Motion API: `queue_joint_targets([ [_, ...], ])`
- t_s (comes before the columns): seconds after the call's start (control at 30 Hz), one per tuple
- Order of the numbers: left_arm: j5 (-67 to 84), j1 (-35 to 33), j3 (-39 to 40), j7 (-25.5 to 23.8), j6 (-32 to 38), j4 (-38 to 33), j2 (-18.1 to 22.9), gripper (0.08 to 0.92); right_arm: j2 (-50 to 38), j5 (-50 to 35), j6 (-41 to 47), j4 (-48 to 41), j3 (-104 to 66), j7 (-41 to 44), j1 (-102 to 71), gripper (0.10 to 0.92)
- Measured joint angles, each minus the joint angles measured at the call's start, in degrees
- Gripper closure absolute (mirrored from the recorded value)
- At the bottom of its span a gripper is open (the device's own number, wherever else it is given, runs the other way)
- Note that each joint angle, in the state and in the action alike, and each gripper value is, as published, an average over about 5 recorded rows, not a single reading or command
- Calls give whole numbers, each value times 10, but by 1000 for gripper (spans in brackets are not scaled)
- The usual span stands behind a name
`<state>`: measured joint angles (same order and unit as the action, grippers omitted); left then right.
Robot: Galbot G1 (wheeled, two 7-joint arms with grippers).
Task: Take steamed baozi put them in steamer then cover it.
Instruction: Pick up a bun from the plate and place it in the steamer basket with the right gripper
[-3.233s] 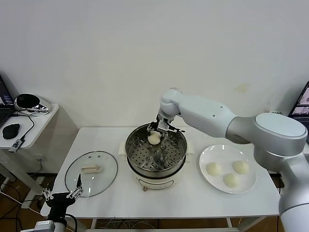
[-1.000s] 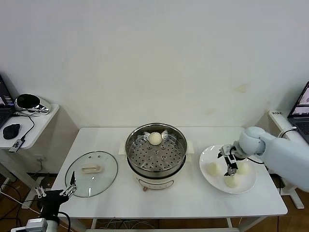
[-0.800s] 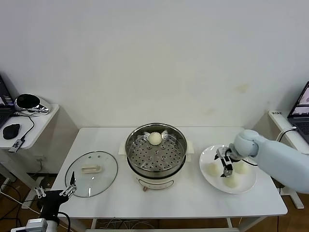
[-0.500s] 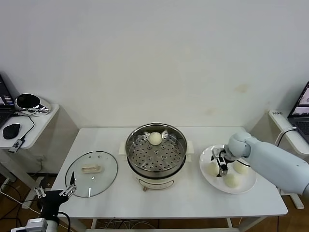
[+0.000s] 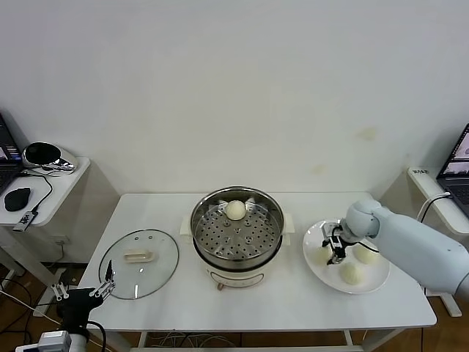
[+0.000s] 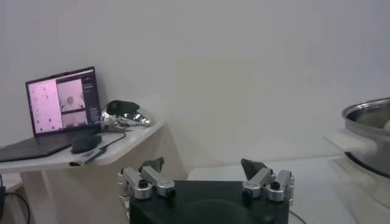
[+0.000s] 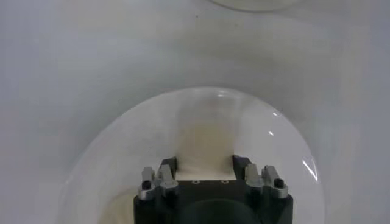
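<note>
The steamer [image 5: 237, 233] stands mid-table with one baozi [image 5: 234, 210] on its perforated tray at the back. Three more baozi lie on the white plate [image 5: 378, 282] at the right: two free ones [image 5: 366, 253] [image 5: 352, 273], and the leftmost one [image 5: 321, 254] under my right gripper [image 5: 335, 246]. In the right wrist view my right gripper [image 7: 204, 163] has its fingers pressed on both sides of that baozi [image 7: 204, 137], which rests on the plate [image 7: 122, 158]. The cover [image 5: 138, 262] lies flat at the table's left. My left gripper [image 5: 88, 293] is parked open and empty above the table's front left corner, and also shows in the left wrist view [image 6: 204, 167].
A side table [image 5: 51, 194] at the far left holds a mouse [image 5: 16, 197] and a shiny object [image 5: 42, 155]. A laptop [image 5: 458, 158] stands at the right edge. Bare tabletop [image 5: 293, 301] lies in front of the steamer.
My right gripper left a baozi in the steamer, moved to the plate, shifted left across it and closed on the leftmost baozi. The left arm stayed parked.
</note>
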<state>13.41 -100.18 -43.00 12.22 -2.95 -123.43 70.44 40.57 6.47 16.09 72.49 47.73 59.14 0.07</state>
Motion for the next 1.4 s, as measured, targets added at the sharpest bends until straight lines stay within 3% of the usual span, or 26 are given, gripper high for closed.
queue_joint_targets([
  [0.3,3,8,6,-3,-5,0,-7,177,-44,-79,37,74,64,6,139,448],
  [0.53,9,14,8,-3,-7,3,-15,177,-31,-172,79,137,143,-7,280,440],
  [0.93,15,18,-4,-4,-7,7,-15,177,112,-340,173,165,219,-73,369,431],
  [1.4,15,19,-11,-4,-7,4,-4,177,286,-383,232,64,239,-126,314,431],
])
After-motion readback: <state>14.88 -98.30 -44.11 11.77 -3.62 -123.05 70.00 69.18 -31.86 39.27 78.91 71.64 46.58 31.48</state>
